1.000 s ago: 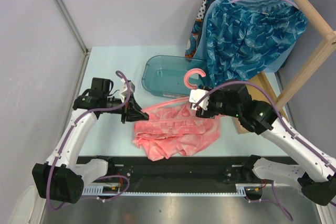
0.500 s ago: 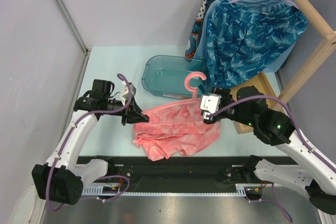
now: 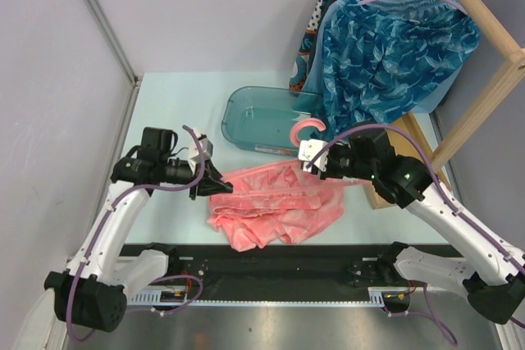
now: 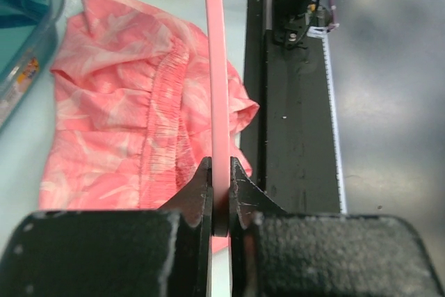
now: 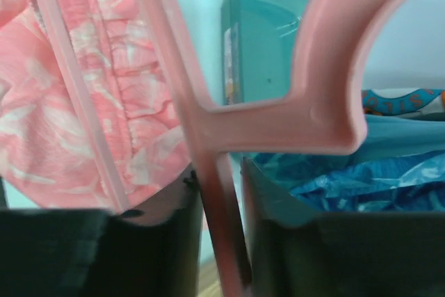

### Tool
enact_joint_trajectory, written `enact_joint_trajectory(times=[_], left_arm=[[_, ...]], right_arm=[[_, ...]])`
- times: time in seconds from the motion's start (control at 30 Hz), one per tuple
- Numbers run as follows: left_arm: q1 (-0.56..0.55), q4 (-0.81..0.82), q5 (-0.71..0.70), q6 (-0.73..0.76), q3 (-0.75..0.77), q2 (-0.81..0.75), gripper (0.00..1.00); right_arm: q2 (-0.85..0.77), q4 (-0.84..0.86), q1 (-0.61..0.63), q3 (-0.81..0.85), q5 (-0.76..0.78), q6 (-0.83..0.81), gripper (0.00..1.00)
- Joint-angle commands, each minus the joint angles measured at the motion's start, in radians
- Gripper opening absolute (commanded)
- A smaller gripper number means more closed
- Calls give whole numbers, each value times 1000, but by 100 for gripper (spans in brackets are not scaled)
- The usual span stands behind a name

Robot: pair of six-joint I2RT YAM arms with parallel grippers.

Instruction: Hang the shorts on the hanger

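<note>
— Your right gripper [image 5: 217,187] has swung back left. Are both pinching?
— No, only the left. Nearest you, limp coral-pink fabric shorts [image 3: 275,206] lie on the pale-blue table [image 3: 164,112]; grab their waistband. Beyond, the left gripper [image 3: 218,187] clamps the light, thin bright-pink plastic hanger [image 4: 217,67], while the right is still closing on it.

Robot lab test cell, probably. Plain grey partition walls [image 3: 221,14] on metal framing [image 3: 102,18] enclose pale-blue table [image 3: 172,104]. Left arm [image 3: 115,211] and right arm [image 3: 455,223] bolted to black base rail [image 3: 279,261]. Staged props: wooden rack [image 3: 480,11] with blue garments [image 3: 394,47], teal bin [image 3: 250,116].
</note>
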Motion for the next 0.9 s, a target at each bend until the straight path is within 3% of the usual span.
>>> enact_joint_trajectory(times=[0.0,0.03,0.07,0.1,0.17,0.27,0.37,0.6,0.73,0.87], left_arm=[[-12,62,-27,30,-18,-43,10],[-12,68,-39,34,-21,-45,14],[-12,66,-50,42,-24,-54,19],[-12,66,-86,46,-30,-59,34],[-9,111,-149,21,-50,-78,51],[5,132,-294,9,-65,-92,62],[58,120,-364,68,-100,-83,68],[91,-121,-392,534,-140,18,69],[73,-87,-427,585,-186,-14,69],[-25,31,-530,514,-266,-68,64]], right_arm=[[5,8,13,10,-36,33,18],[2,8,14,10,-30,33,2],[0,3,14,10,-30,30,0],[-3,-3,14,10,-33,21,0],[-14,-24,14,10,-27,4,0],[-43,-72,14,10,-2,-19,0],[-90,-142,17,10,13,-25,0],[-121,-335,50,10,45,-30,0],[-116,-388,83,8,73,-2,0],[-107,-403,149,-1,120,32,0]])
